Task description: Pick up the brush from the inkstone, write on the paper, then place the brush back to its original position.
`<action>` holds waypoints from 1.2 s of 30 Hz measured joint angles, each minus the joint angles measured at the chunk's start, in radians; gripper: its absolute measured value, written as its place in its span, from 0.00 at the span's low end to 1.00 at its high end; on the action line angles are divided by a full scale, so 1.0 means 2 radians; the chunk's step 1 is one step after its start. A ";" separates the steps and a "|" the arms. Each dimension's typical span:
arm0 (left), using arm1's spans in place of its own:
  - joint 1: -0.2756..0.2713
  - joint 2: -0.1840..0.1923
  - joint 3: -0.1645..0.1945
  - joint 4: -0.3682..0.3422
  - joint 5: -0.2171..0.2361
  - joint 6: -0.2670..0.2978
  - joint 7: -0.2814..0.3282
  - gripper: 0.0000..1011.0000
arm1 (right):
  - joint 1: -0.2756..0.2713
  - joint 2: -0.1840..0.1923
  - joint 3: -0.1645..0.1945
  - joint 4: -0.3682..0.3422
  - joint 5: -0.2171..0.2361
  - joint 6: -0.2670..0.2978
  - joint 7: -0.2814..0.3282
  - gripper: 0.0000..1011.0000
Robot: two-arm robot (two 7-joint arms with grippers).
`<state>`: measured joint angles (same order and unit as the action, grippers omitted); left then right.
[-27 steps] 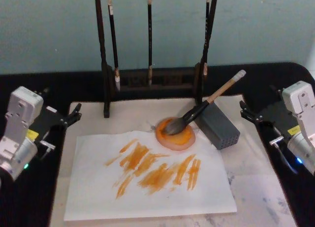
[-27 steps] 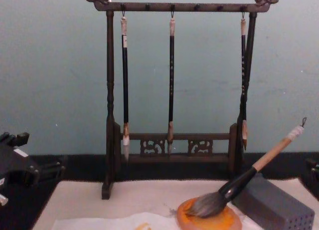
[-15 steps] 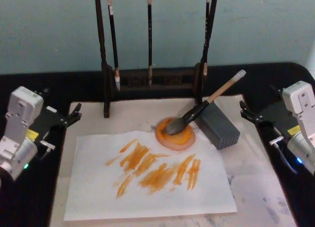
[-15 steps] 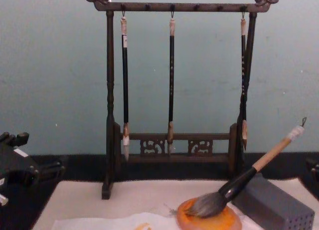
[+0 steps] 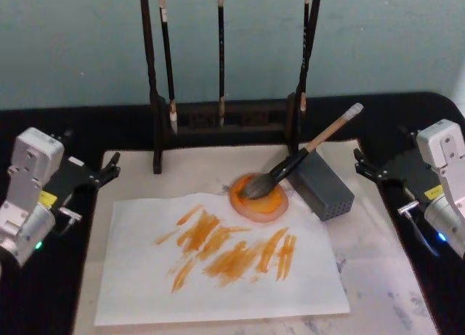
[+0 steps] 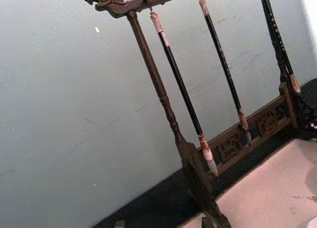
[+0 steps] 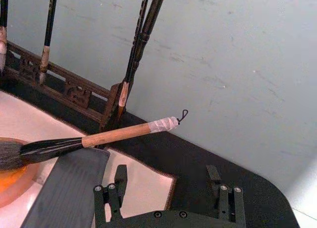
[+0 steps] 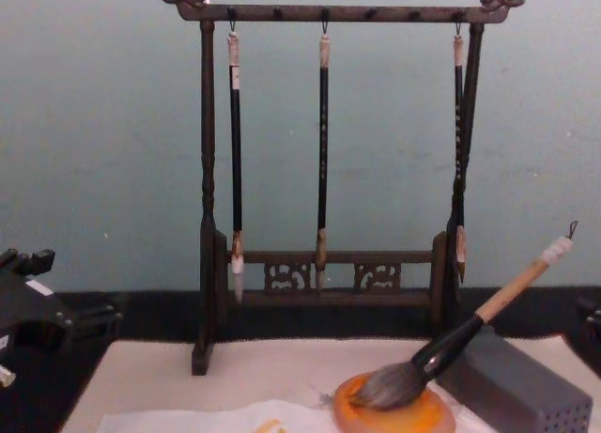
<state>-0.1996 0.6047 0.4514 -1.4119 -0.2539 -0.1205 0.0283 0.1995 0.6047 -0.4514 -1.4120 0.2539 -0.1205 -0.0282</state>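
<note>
So the brush [image 5: 294,160] is lying down, bristles on the inkstone [image 5: 270,206] and black shaft propped on the grey block [image 5: 328,193] just beside it. In the head view its long axis runs from about 8 o'clock at the bristles up to 2 o'clock at the white cap, and the cap end is tilted up off the mat [image 5: 378,277]. The paper [image 5: 145,277] sits at 7 o'clock from the inkstone, with its top edge touching the disc. It's got a bunch of orange strokes on it.

The right gripper [image 5: 361,166] is clearly the closer one. The handle is roughly at its 9 o'clock, near but not touching. In the right wrist view the fingers [image 7: 119,188] are spread with nothing between them, and the brush [image 7: 114,135] lies crosswise ahead of them. The left gripper [image 5: 112,168] is parked well apart at the mat's far left edge. It looks spread and empty too, and the brush is way off at its 3 o'clock.

My guess is any pickup goes to the right arm, closing across the tan handle. With ink on the paper and the brush on the stone, the job may well be done.
</note>
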 joint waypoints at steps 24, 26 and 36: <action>0.000 0.000 0.000 0.000 0.000 0.000 0.000 0.99 | 0.000 0.000 0.000 0.000 0.000 0.000 0.000 0.99; 0.000 0.000 0.000 0.000 0.000 0.000 0.000 0.99 | 0.000 0.000 0.000 0.000 0.000 0.000 0.000 0.99; 0.000 0.000 0.000 0.000 0.000 0.000 0.000 0.99 | 0.000 0.000 0.000 0.000 0.000 0.000 0.000 0.99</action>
<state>-0.1995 0.6047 0.4513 -1.4120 -0.2539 -0.1205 0.0283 0.1995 0.6047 -0.4514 -1.4119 0.2539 -0.1205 -0.0283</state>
